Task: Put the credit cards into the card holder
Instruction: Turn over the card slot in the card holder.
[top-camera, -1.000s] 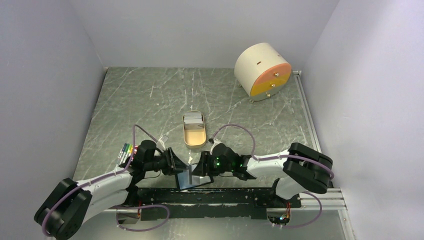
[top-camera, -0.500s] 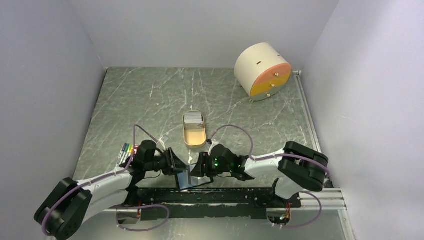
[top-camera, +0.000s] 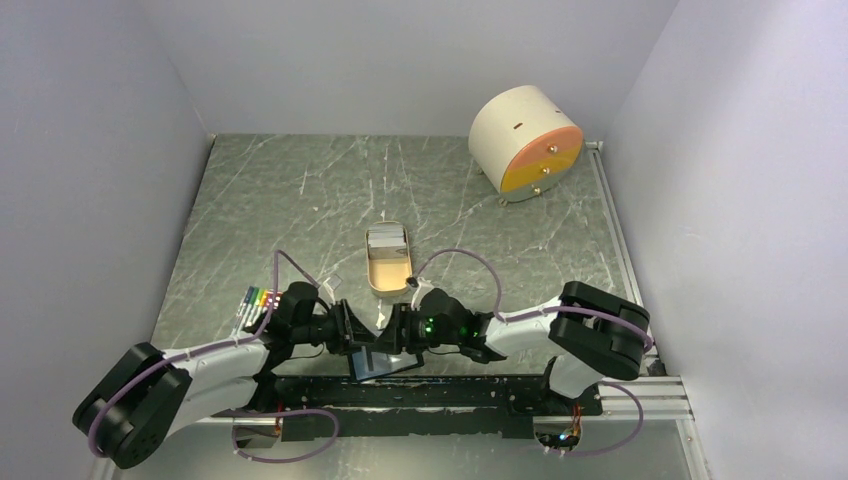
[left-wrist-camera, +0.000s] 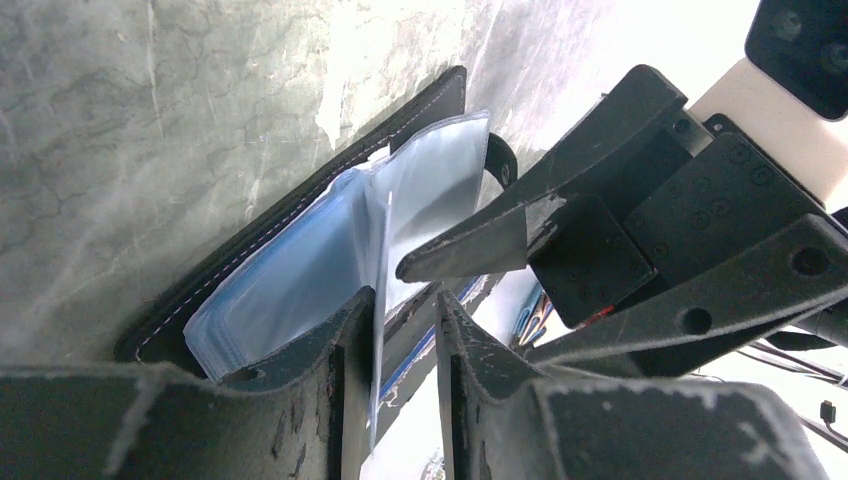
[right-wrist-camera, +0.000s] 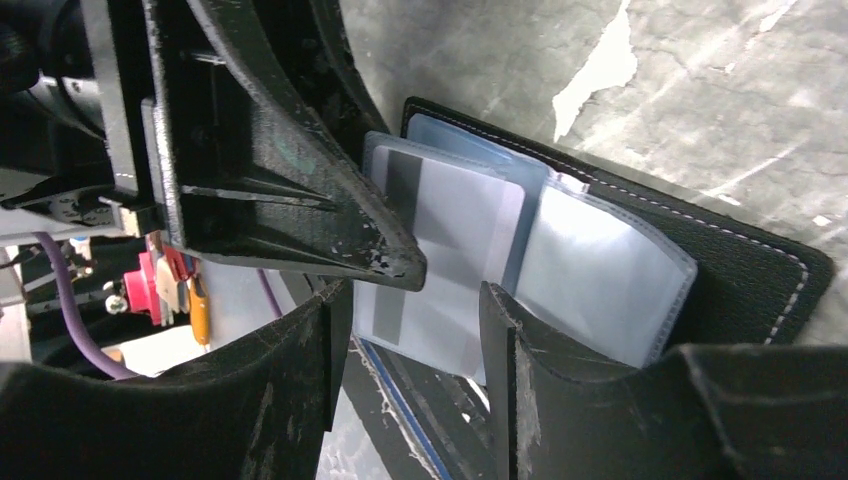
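The black card holder (top-camera: 377, 362) lies open at the table's near edge between both grippers. In the left wrist view its black cover (left-wrist-camera: 300, 215) shows, and a thin clear leaf (left-wrist-camera: 378, 330) stands edge-on between my left gripper's (left-wrist-camera: 405, 298) narrowly parted fingers, lying against one only. In the right wrist view a silvery card (right-wrist-camera: 455, 230) with a grey stripe sits partly in the pockets of the holder (right-wrist-camera: 740, 280). My right gripper (right-wrist-camera: 415, 295) is open beside it. More credit cards (top-camera: 385, 238) are stacked in the tan tray (top-camera: 391, 275).
Coloured markers (top-camera: 250, 300) lie left of the left arm. A round beige drum with an orange face (top-camera: 525, 140) stands at the back right. A black rail (top-camera: 450, 392) runs along the near edge. Grey walls close three sides.
Both grippers have drawn closer together over the holder, the right one shifting left. The holder has shifted slightly left at the near edge.
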